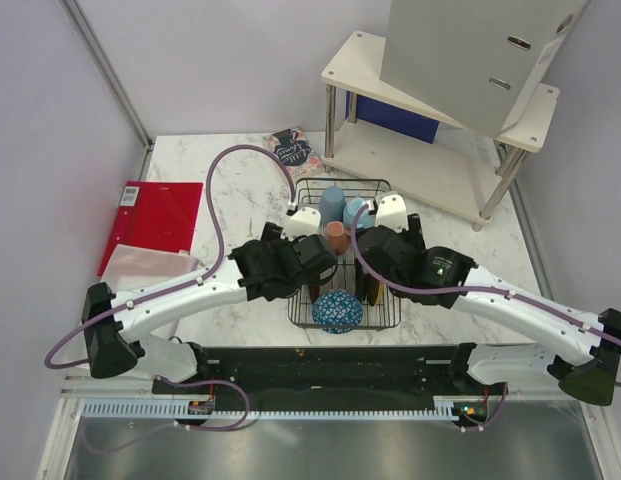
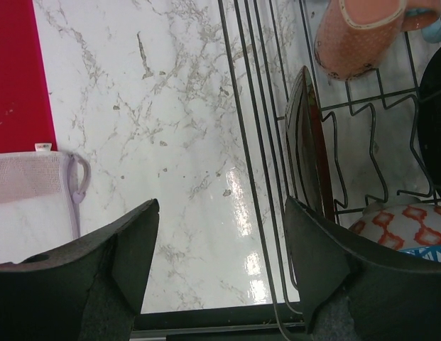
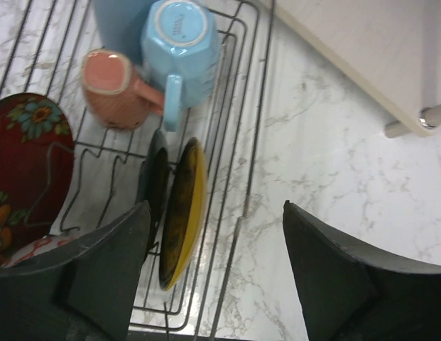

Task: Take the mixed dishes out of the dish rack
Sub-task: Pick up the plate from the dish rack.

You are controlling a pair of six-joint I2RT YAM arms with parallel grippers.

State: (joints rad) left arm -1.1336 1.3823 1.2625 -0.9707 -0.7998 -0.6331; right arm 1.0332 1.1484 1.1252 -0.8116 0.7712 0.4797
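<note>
Top external: shelf [image 1: 430, 165] behind dish rack [image 1: 362, 183]; red folder [image 1: 155, 220] left.

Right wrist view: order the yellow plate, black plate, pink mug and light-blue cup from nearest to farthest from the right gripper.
1. Yellow plate, on edge just ahead of the right gripper, left of centre.
2. Black plate, one slot further left.
3. Pink mug, far left, and light-blue cup, to its right: too close to call.
</note>
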